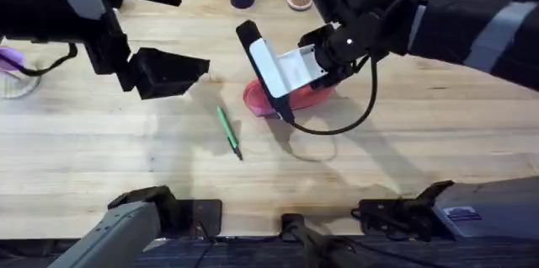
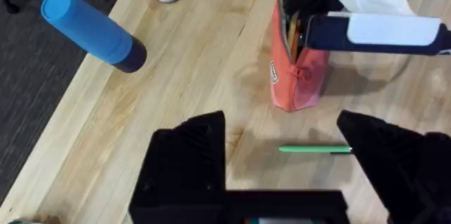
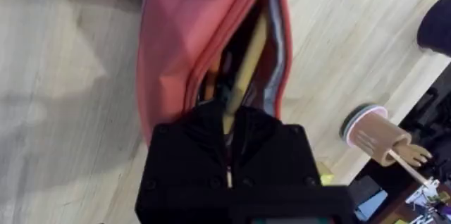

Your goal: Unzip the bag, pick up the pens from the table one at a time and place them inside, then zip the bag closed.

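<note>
My right gripper, pinched shut on the yellow-orange pen, points it lengthwise into the unzipped bag, while the green pen lies on the table, clear of my left gripper, whose jaws stand apart.

Table with bag, green pen

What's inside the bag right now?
The bag is unzipped. A yellow-orange pen slants through the opening, its near end between the right gripper's fingers. Dark items lie beside it, too shadowed to identify. The bottom is hidden by fabric.
</note>
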